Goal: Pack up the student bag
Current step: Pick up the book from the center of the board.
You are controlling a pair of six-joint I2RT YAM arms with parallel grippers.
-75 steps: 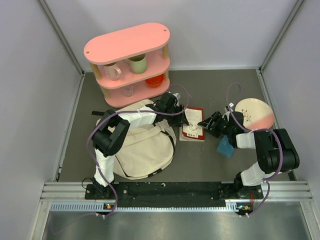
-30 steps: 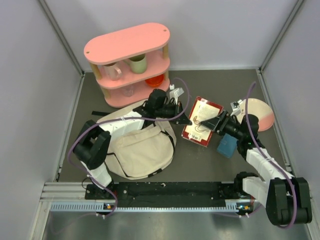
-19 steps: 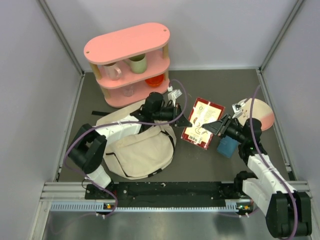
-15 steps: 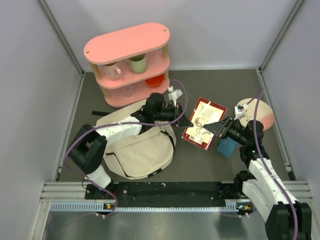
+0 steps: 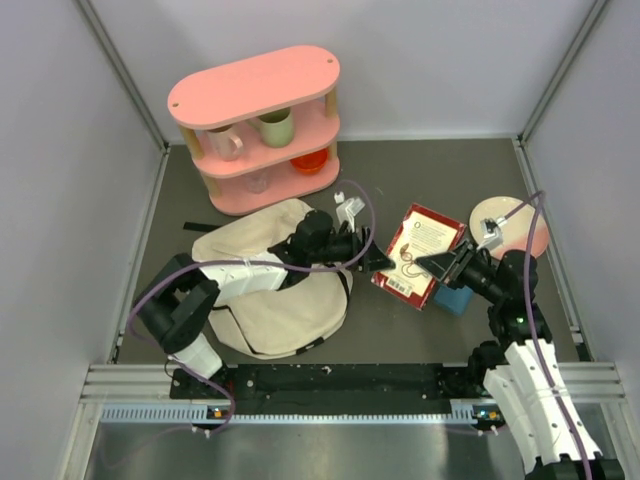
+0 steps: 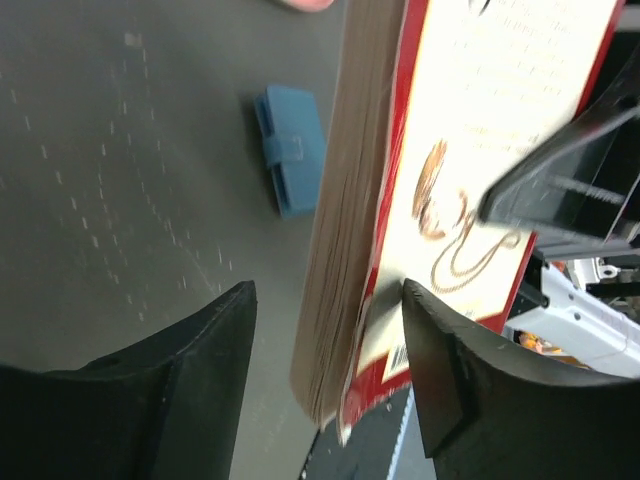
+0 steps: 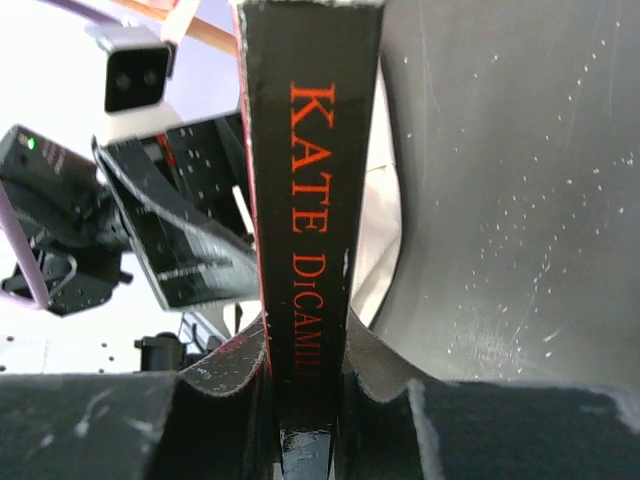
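The right gripper (image 5: 441,265) clamped the red-covered paperback book (image 5: 425,243) mid-frame, while the left gripper (image 5: 379,262) stood open astride it. Next, the book likely needed carrying left into the cream fabric student bag (image 5: 285,305).

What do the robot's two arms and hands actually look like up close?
The left arm and right arm are chunky white links joined by rounded black joints. A thin purple cable loops loosely along each. The left hand and right hand are black, each with two flat, wedge-shaped plastic fingers, lightly scuffed. A small white camera sits by the wrist.
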